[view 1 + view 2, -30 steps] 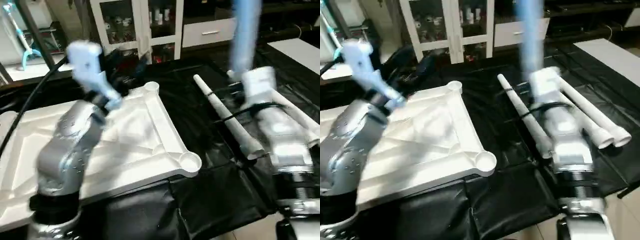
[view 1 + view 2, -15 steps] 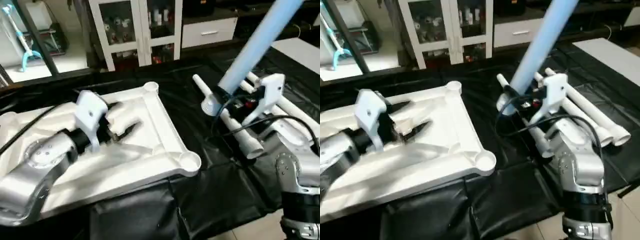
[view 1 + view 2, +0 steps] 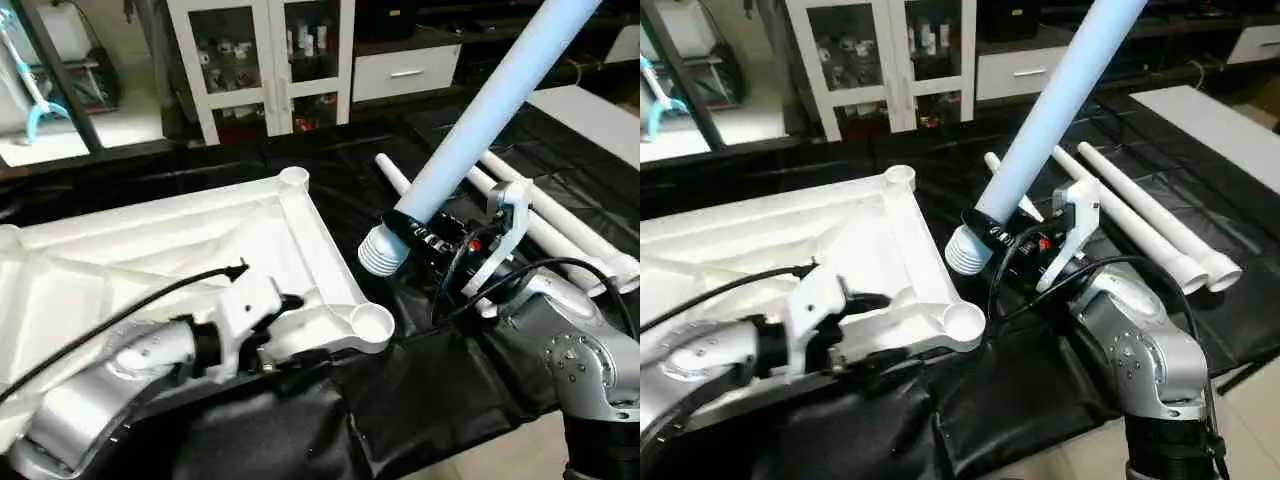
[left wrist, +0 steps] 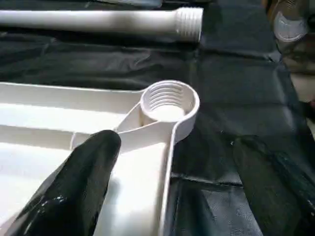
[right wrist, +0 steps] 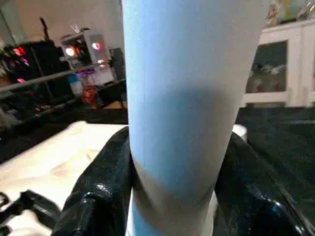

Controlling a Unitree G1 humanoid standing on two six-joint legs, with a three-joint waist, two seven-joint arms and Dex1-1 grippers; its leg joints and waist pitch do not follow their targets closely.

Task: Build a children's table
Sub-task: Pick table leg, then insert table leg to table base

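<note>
The white plastic square table top (image 3: pixel 180 250) lies ribbed underside up on the black sheet (image 3: pixel 400 390), as it did a second ago. The left gripper (image 4: pixel 167 172), which a second ago was raised over the top's middle, has come down to the top's near edge beside the round threaded corner socket (image 4: pixel 170 102); its black fingers (image 4: pixel 83 182) stand wide apart, one over the rim, one off it. The right gripper (image 3: pixel 1025 232) is clamped on a long white tapered tube leg (image 3: pixel 490 100), now tilted with its ribbed end (image 3: pixel 378 252) hanging just right of that socket. Three more white tube legs (image 3: pixel 1140 215) lie beyond the gripper.
</note>
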